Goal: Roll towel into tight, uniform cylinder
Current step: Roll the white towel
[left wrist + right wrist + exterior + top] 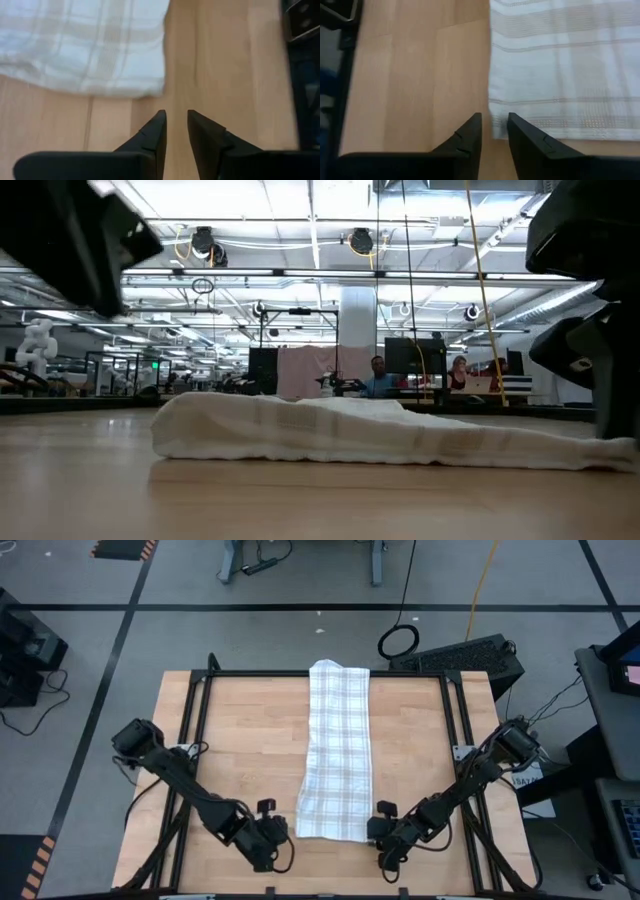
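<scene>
One towel (334, 751) flat on wooden table (230, 740) | left gripper (274, 837), right gripper (383, 832) beside towel's near corners | fingers slightly apart, holding nothing

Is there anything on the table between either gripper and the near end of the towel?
Nothing visible. Only bare table separates the left gripper from the towel's near corner; the right gripper sits right at the other near corner, both with fingers slightly apart.
</scene>
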Controlling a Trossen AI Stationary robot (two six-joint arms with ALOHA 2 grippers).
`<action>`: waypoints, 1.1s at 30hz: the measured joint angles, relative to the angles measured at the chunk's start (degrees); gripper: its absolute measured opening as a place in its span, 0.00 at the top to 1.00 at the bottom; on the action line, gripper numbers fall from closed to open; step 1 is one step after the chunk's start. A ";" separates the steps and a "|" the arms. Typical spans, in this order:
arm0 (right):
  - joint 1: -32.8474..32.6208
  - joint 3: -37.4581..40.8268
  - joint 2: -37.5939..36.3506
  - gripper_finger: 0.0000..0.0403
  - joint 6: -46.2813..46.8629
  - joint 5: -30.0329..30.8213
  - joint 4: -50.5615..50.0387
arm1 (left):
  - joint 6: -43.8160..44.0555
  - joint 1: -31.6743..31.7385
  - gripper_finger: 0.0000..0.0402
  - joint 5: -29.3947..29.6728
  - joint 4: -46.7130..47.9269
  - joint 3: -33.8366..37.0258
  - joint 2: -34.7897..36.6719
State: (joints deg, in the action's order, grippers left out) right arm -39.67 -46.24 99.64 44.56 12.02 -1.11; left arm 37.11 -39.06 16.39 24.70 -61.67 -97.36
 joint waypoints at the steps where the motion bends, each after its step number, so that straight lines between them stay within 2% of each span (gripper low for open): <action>1: -0.10 0.00 -0.37 0.77 0.20 -0.57 -0.08 | 0.00 0.03 0.80 0.24 0.04 0.45 -0.39; 4: -0.19 0.00 -1.96 0.72 2.15 -2.37 -0.31 | 0.03 0.83 0.80 0.98 0.29 0.56 -0.45; 10: -0.19 0.00 -6.31 0.62 5.22 -1.90 -1.40 | 2.58 3.51 0.78 2.08 -3.00 0.52 1.99; 16: 0.30 0.00 -14.16 0.57 10.46 -0.79 -7.41 | -6.88 10.99 0.79 4.17 -5.93 0.44 2.97; 22: 2.94 0.00 -23.28 0.59 22.83 9.45 -11.95 | -16.51 26.57 0.83 -1.13 -4.67 0.48 4.02; 26: 4.82 0.00 -25.53 0.61 23.62 16.92 -11.95 | -13.03 40.27 0.84 -5.13 -2.42 0.37 6.69; 31: 9.51 -0.01 -24.01 0.65 22.96 17.75 -11.82 | -10.38 58.56 0.84 -23.34 -4.46 0.48 5.63; 33: 11.59 0.00 -22.99 0.66 21.69 17.19 -11.86 | -9.00 63.20 0.84 -26.21 -4.98 0.47 4.54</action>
State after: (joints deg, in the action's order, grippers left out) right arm -28.08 -46.24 76.64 66.25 29.22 -12.97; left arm 28.11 24.14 -9.82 19.72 -61.19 -92.83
